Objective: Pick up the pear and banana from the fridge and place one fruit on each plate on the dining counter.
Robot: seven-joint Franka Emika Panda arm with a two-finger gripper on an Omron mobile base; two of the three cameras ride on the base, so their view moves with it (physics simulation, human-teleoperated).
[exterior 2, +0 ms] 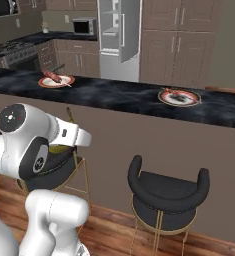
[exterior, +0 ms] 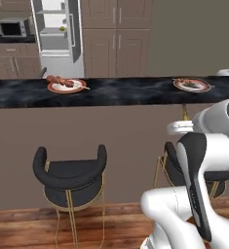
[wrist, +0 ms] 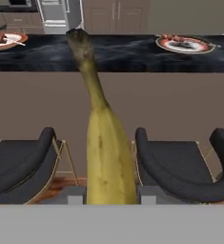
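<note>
tool (wrist: 111,198): clenched on the banana (wrist: 106,152), which rises straight up from between the two dark fingertips; grip sits around the banana's middle.
banana: held, stalk end pointing up above the tool; a long length hangs free beyond the grip, so I judge it may swing or lever in the jaws.
stools: two dark padded stools (wrist: 18,164) just ahead and below the tool, one on each side of the banana; they stand between the tool and the counter's side wall.
counter: black marble top, ahead of and above the tool, well apart.
plates: one plate (wrist: 186,44) ahead and to the right, one plate (wrist: 6,40) ahead and to the far left; both already carry reddish-brown food, with bare white showing inside an orange-red rim.
fridge (exterior: 57,29): far beyond the counter, door open; a small yellow-green item on a shelf may be the pear, too small to be sure.
step in hand: carry the banana to a plate (judgement).
how to do it well: lift the tool above the counter edge before advancing, so the banana's tip clears it; pass over the stools, not through them; aim for the right plate, which looks nearer; lower until the fruit rests on the plate, then let go.
</note>
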